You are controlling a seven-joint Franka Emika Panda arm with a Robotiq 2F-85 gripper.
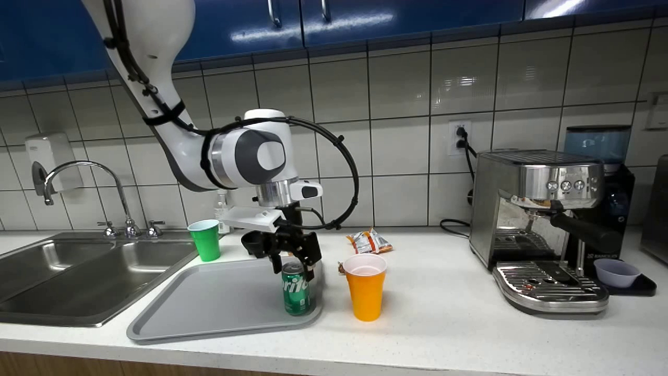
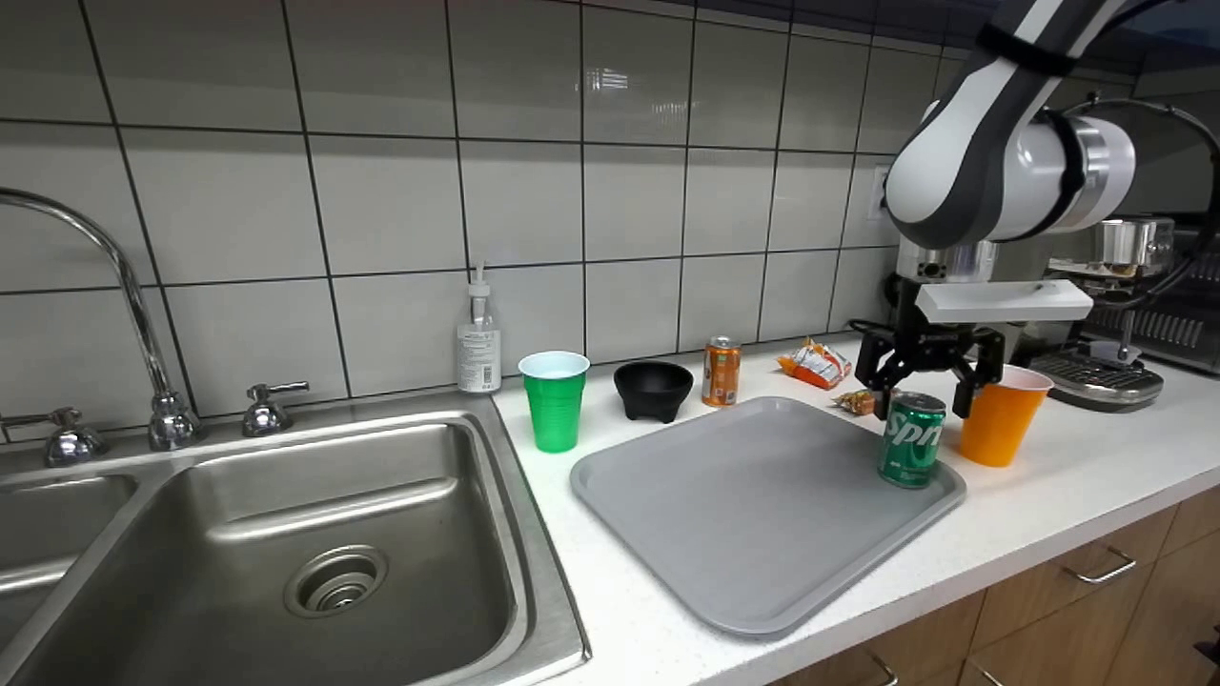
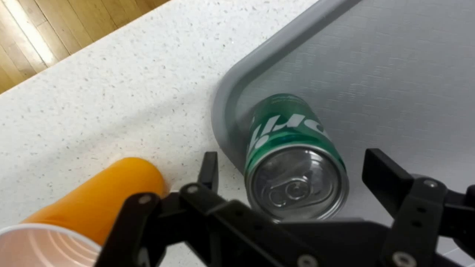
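One green Sprite can stands upright on the grey tray, near the rounded corner closest to the orange cup. The black gripper hangs over it with its fingers spread apart, one to either side of the can's upper part; in the wrist view I see a gap at both sides, so nothing is clamped.

The can ought to handle as a stiff little cylinder with a thin metal skin. Its ring-pull lies flat and the lid looks unbroken, so I'd guess it is full: weighty for its bulk and hard to crush. If it were empty, too strong a squeeze could dent it. The painted side is smooth and probably slick. I'd take hold on the straight part below the tapered silver rim, since the shoulder would let the pads slide off.

The tray looks like matte plastic, lightly grained, with a raised lip. Beneath it runs a white, grey-speckled countertop. The orange cup is glossy, thin-walled and pale inside with faint rings; a green cup, a squat black bowl on stubby feet and an orange drink can sit nearer the tiled wall.
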